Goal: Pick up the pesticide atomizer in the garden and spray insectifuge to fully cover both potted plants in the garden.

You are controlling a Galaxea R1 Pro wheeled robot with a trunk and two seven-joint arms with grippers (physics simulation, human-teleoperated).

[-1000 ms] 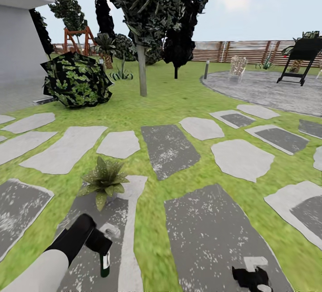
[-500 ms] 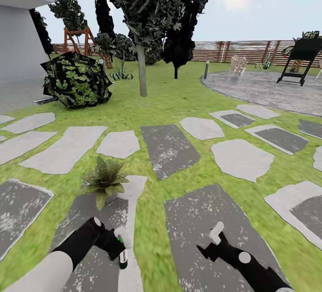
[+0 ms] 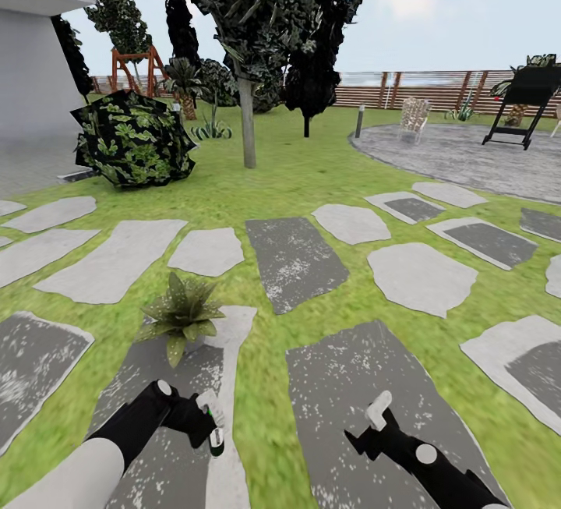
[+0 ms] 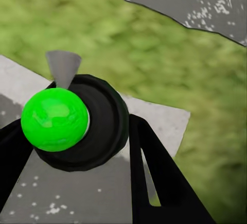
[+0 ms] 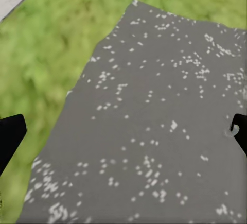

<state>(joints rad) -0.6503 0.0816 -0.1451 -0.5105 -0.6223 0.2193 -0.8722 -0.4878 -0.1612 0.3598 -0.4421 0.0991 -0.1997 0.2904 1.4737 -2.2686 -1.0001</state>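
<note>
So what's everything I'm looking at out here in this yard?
Spray bottle: one, dark with a green top, held over a stone slab.
Potted plant: one, green pointed leaves, on a slab just ahead of the bottle.
Stone slabs: many, light and dark grey, set in the lawn.
Lawn: green, all around.
Round patio: one, grey, far right.
Trees: several, dark, middle distance.
Bush: one, green and black, left.
Fence: brown slats, at the back.
Building wall: grey, far left.
Left tool: black, shut on the bottle.
Right tool: black and white, open, over a dark slab.
</note>
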